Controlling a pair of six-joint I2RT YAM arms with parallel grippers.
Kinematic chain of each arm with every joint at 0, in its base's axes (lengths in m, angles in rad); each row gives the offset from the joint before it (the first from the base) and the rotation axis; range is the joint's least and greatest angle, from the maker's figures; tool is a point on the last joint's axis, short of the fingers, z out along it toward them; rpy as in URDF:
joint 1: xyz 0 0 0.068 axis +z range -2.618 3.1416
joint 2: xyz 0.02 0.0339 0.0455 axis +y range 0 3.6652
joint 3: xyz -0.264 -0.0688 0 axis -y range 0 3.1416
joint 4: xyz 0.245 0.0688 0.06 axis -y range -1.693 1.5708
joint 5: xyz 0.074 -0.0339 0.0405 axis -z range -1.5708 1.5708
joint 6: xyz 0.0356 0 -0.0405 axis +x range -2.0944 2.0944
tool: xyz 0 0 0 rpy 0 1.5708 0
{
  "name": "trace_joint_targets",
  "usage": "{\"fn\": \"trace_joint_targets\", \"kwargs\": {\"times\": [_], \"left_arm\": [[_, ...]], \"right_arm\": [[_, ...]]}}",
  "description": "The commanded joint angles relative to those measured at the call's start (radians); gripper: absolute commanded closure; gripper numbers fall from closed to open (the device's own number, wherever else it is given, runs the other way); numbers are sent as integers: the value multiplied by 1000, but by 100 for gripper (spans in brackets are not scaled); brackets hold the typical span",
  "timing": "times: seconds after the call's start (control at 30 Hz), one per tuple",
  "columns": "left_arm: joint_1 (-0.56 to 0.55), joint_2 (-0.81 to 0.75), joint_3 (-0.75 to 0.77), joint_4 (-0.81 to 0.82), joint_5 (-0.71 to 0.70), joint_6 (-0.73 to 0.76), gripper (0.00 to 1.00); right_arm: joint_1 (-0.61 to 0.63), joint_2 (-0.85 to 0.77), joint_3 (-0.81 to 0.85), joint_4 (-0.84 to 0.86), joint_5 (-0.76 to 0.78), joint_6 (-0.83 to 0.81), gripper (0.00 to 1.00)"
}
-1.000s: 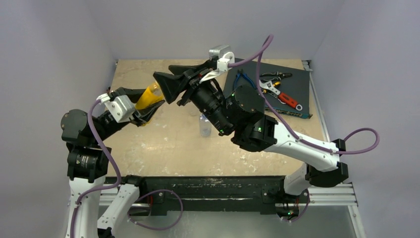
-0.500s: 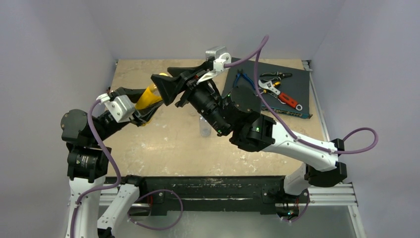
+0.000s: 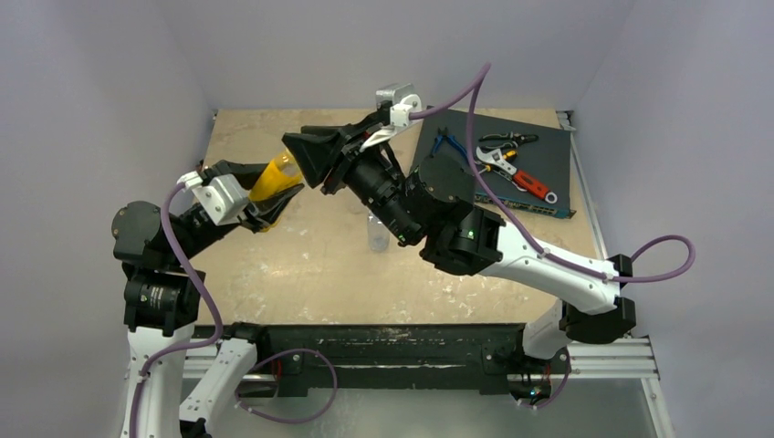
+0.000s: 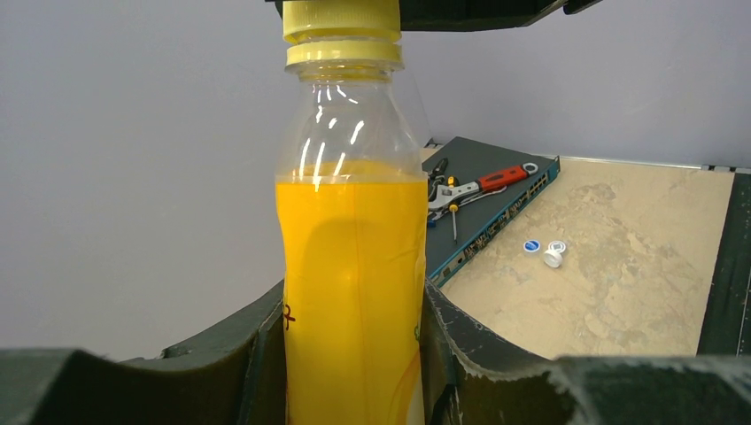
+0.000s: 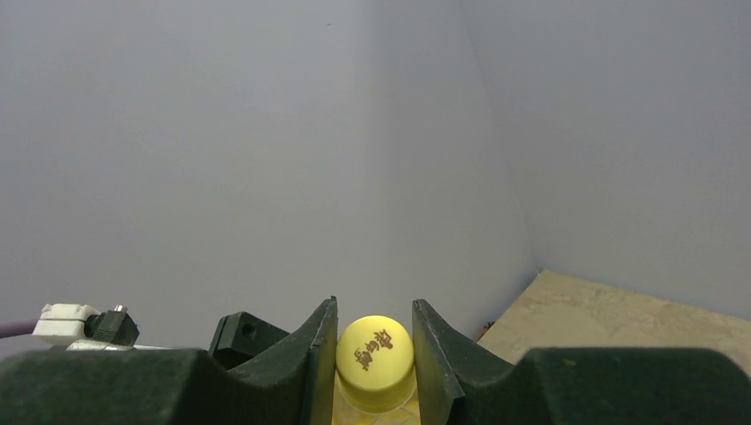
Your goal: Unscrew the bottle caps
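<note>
The larger bottle (image 3: 272, 176) of orange-yellow liquid is held tilted above the table's left side. My left gripper (image 3: 265, 189) is shut on its body, seen close in the left wrist view (image 4: 352, 266). Its yellow cap (image 4: 341, 19) sits on the neck. My right gripper (image 3: 307, 155) is shut on that cap, which fills the gap between the pads in the right wrist view (image 5: 375, 352). A small clear bottle (image 3: 377, 230) stands on the table, partly hidden under my right arm. A loose blue-topped cap (image 4: 531, 246) and two loose white caps (image 4: 553, 257) lie on the table.
A dark network switch (image 3: 538, 151) lies at the back right with pliers, a wrench and a red-handled tool (image 3: 534, 185) on it. Walls close the table on the left, back and right. My right arm reaches across the middle of the table.
My right wrist has turned a little on the yellow cap and its arm has shifted slightly left. The left gripper and the bottle have stayed put.
</note>
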Motion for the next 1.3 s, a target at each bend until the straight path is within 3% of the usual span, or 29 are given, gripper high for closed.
{"fn": "trace_joint_targets", "kwargs": {"times": [0.0, 0.07, 0.2, 0.27, 0.4, 0.67, 0.77, 0.97, 1.1, 1.27], "left_arm": [[7, 1, -2, 40, 2, -20, 100], [7, 3, -2, 49, 4, -26, 100], [7, 9, 2, 52, 4, -30, 100], [6, 10, 1, 54, 3, -33, 100], [7, 12, 0, 54, 3, -34, 100], [7, 16, 1, 63, 28, -65, 100], [7, 26, 17, 75, 109, -137, 100], [7, 69, 49, 204, 346, -440, 100], [7, 85, 52, 325, 418, -597, 100], [7, 83, 57, 384, 434, -679, 100]], "right_arm": [[-12, -9, -12, 20, -24, 21, 71], [-16, -6, -5, 13, -38, 22, 73], [-18, 6, 6, -8, -66, 29, 57], [-19, 8, 0, -8, -69, 35, 59], [-22, 1, -18, 3, -64, 43, 68], [-32, -25, -36, 25, -90, 25, 98], [-73, -73, -92, 73, -269, 20, 100], [-214, -190, -234, 221, -819, 57, 100], [-223, -199, -205, 186, -1025, 6, 100], [-235, -186, -175, 164, -1272, -17, 100]]}}
